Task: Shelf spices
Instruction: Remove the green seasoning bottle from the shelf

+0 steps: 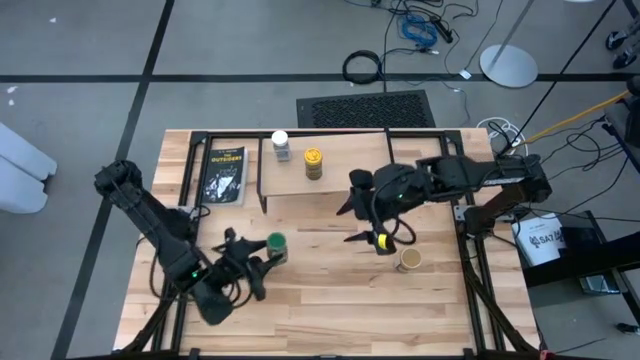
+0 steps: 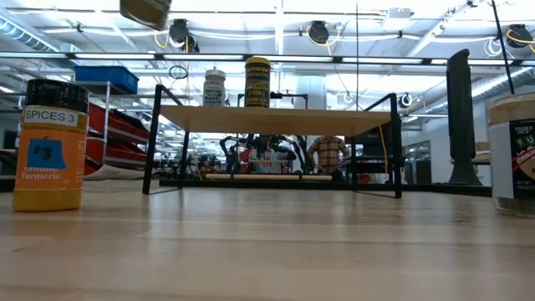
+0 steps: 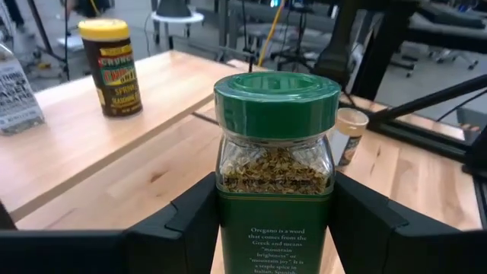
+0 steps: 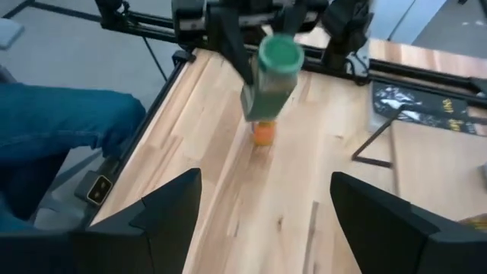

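Note:
A green-lidded spice jar (image 3: 275, 144) hangs above the table, with my left gripper (image 1: 262, 255) shut on it at the near left. Its base shows at the top of the low view (image 2: 146, 10). An orange jar with a dark lid (image 2: 50, 146) stands on the table beneath it. A tan-lidded jar (image 1: 409, 260) stands at the near right. A white-lidded jar (image 1: 280, 145) and a yellow-lidded jar (image 1: 313, 163) stand on the shelf's plank (image 1: 340, 180). My right gripper (image 1: 350, 222) hovers open in front of the shelf, with nothing between its fingers. My left gripper pinches the green-lidded jar's labelled body (image 3: 228, 221), below the shoulder, between its two fingers, one on each side. The fingers come in about level from the table's near left. The jar stands upright in the hold, lifted clear of the table.
A flat black book (image 1: 222, 175) lies left of the shelf. Black frame rails (image 1: 470, 250) run along the table's sides. A person's leg in jeans (image 4: 53, 129) is beside the table's near edge. Bare wood lies between the two grippers.

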Action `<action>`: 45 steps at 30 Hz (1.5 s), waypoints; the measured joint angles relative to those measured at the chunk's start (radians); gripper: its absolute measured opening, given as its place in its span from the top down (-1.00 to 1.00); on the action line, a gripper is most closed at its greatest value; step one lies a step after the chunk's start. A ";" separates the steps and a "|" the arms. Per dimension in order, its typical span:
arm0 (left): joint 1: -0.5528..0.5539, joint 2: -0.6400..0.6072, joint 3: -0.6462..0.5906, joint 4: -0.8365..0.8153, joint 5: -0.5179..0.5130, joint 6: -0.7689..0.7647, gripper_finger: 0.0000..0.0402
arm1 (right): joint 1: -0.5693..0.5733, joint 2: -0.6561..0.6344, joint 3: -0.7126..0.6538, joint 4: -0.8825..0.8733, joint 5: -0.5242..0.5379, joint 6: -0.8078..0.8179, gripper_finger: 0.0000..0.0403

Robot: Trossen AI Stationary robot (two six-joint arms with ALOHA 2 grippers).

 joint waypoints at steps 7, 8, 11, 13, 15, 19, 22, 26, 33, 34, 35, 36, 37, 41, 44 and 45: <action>-0.071 0.000 -0.002 -0.158 -0.074 -0.139 -0.03 | 0.029 0.000 -0.070 0.056 -0.002 0.018 -0.38; -0.073 0.000 -0.003 -0.190 -0.074 -0.172 -0.03 | 0.034 0.000 -0.075 0.071 -0.002 0.018 -0.38; -0.076 0.000 -0.003 -0.223 -0.073 -0.224 -0.03 | 0.045 0.000 -0.085 0.111 -0.002 0.021 -0.38; -0.079 0.000 -0.003 -0.222 -0.073 -0.220 -0.03 | 0.052 0.000 -0.094 0.160 -0.002 0.026 -0.38; -0.082 0.000 -0.003 -0.204 -0.073 -0.188 -0.03 | 0.057 0.000 -0.122 0.257 -0.002 0.024 -0.38; -0.082 0.000 -0.003 -0.158 -0.073 -0.123 -0.03 | 0.059 0.008 -0.200 0.460 -0.014 -0.004 -0.39; -0.080 0.000 -0.003 -0.127 -0.072 -0.072 -0.03 | 0.053 0.029 -0.229 0.542 -0.015 -0.010 -0.39; -0.067 0.016 -0.003 -0.100 -0.071 -0.039 -0.03 | 0.034 0.073 -0.231 0.580 -0.015 -0.023 -0.44; -0.027 0.092 -0.003 -0.067 -0.068 -0.038 -0.03 | -0.001 0.175 -0.232 0.648 -0.068 -0.046 -0.68; -0.022 0.102 -0.003 -0.059 -0.066 -0.039 -0.03 | -0.009 0.185 -0.232 0.655 -0.066 -0.046 -0.71; -0.020 0.112 -0.003 -0.054 -0.066 -0.038 -0.03 | -0.017 0.193 -0.231 0.668 -0.066 -0.046 -0.72; -0.017 0.120 -0.003 -0.046 -0.065 -0.038 -0.03 | -0.023 0.199 -0.231 0.671 -0.069 -0.046 -0.73; -0.015 0.126 -0.003 -0.039 -0.062 -0.038 -0.03 | -0.031 0.204 -0.231 0.670 -0.082 -0.046 -0.73; -0.009 0.136 -0.003 -0.014 -0.059 -0.026 -0.03 | -0.052 0.234 -0.231 0.681 -0.177 -0.034 -0.74; -0.003 0.137 -0.003 0.027 -0.058 0.022 -0.03 | -0.057 0.261 -0.231 0.706 -0.206 -0.036 -0.74; 0.000 0.137 -0.003 0.040 -0.052 0.039 -0.03 | -0.057 0.268 -0.231 0.724 -0.217 -0.036 -0.74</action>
